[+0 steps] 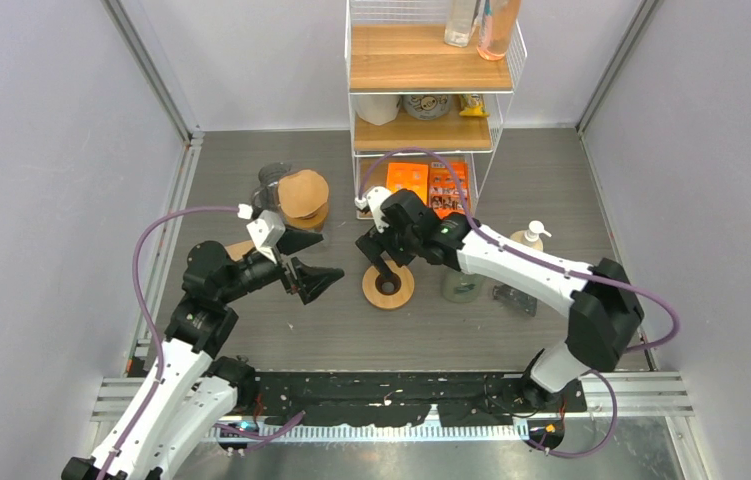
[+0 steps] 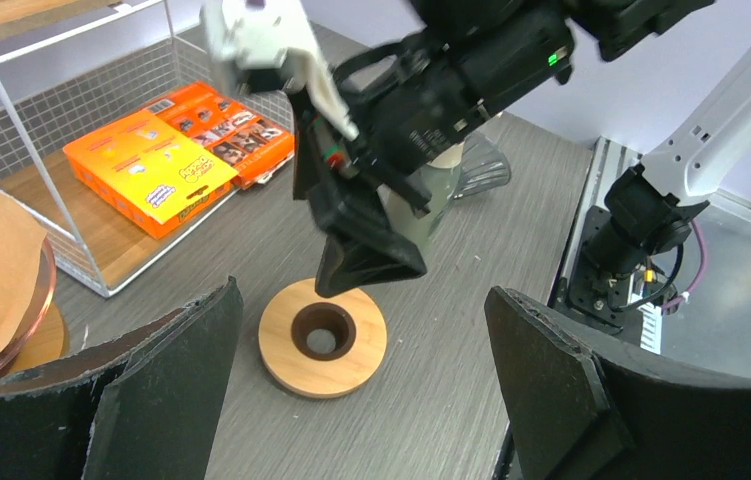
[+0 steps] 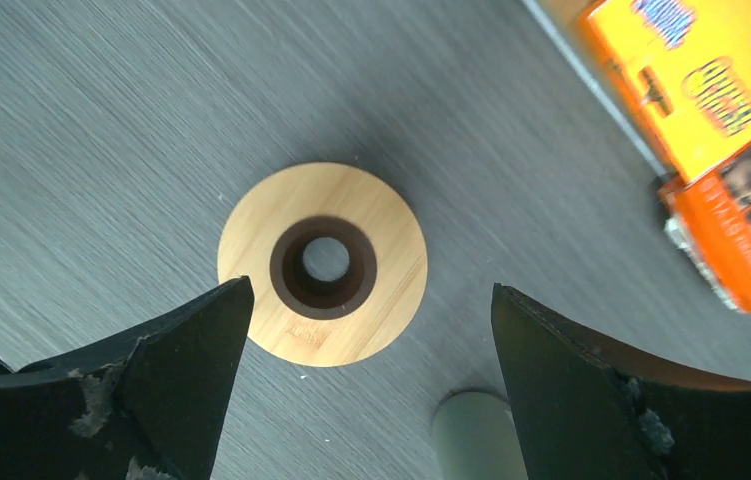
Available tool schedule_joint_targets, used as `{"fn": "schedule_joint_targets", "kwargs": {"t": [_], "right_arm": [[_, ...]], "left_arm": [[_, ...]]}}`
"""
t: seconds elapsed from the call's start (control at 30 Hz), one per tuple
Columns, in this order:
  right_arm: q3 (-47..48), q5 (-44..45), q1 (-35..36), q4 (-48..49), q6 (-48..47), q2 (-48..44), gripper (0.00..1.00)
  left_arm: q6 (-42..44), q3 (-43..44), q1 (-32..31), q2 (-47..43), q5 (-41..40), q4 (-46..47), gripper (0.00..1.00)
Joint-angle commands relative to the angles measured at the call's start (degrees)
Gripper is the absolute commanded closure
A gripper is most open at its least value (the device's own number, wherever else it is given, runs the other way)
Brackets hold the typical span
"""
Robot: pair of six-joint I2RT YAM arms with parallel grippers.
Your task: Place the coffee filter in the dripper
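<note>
Looks like the pick-up step, not yet begun; nothing grasped on either side. Left hand (image 1: 313, 282) released, spread wide, high over the counter (image 1: 281, 340) just left of the ring (image 1: 388, 288); right hand (image 1: 387, 272) likewise released, poised straight above the ring, its hole plain in the gap in the right wrist view. Filter (image 1: 303, 193) at the back left of the counter, well apart from the ring: a brown paper dome resting on a copper rim (image 2: 43, 290), beside a glass vessel (image 1: 271, 183); nearer the left hand than the right. Ring probably the dripper or its collar; hard to say for sure.

Next, most likely: lowering the right hand to the ring and closing it there, then turning the left hand toward the filter, pinching the thin paper at its edge without crushing it, lifting clear of the copper rim, then carrying across and seating it in the hole.

Grey wood-grain counter, matt; pale walls on three sides; wire shelf (image 1: 431, 110) at the back with orange boxes (image 1: 429, 186) on its lowest board; pump bottle (image 1: 531, 238) and a pale bottle (image 1: 461, 286) to the right of the ring.
</note>
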Motion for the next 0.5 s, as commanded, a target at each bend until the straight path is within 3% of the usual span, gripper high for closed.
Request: {"fn": "schedule_joint_targets", "kwargs": {"t": [0.0,0.23,0.47], "right_arm": [[1.51,0.18,-0.23,-1.29,2.36,3.31,0.05],[1.42,1.29,-0.97,-2.23,6.14,10.74,0.0],[-0.62,-0.54,-3.73,-2.26,7.08,12.62,0.06]], "left_arm": [[3.67,-1.01,-0.18,-2.13,-1.9,-0.51,0.0],[4.61,-1.08,-0.18,-2.35,-3.19,-1.37,0.01],[5.03,-1.16,-0.2,-2.66,-3.6,-1.43,0.0]]}}
